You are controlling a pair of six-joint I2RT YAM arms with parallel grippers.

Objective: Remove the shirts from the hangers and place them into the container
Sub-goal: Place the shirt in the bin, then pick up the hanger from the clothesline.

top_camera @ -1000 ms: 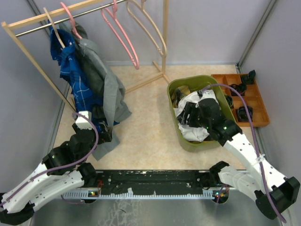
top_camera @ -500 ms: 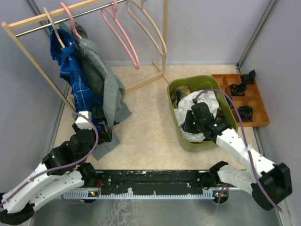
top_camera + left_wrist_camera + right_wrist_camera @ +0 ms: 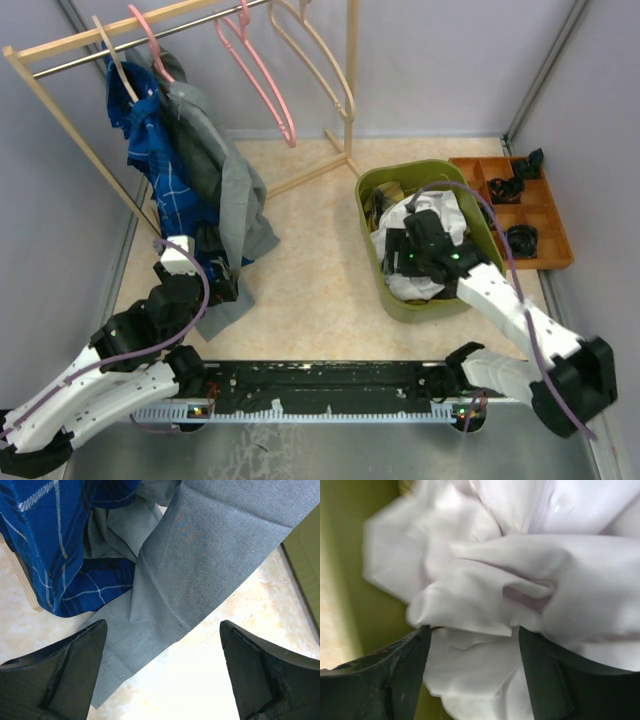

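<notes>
White shirt (image 3: pixel 485 595) lies bunched in the green container (image 3: pixel 372 255). My right gripper (image 3: pixel 474 630) is right over it, jaws apart, cloth between them. Grey shirt (image 3: pixel 200 565) and blue shirt (image 3: pixel 45 530) hang at the rack (image 3: pixel 60 45). My left gripper (image 3: pixel 162 624) is spread wide near the grey hem.

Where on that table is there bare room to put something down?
The widest bare patch is the beige tabletop between the hanging grey shirt and the green basin. A narrower strip lies behind the basin. Crowded: the basin itself, stuffed with the white shirt, the orange tray, and under the rack.
</notes>
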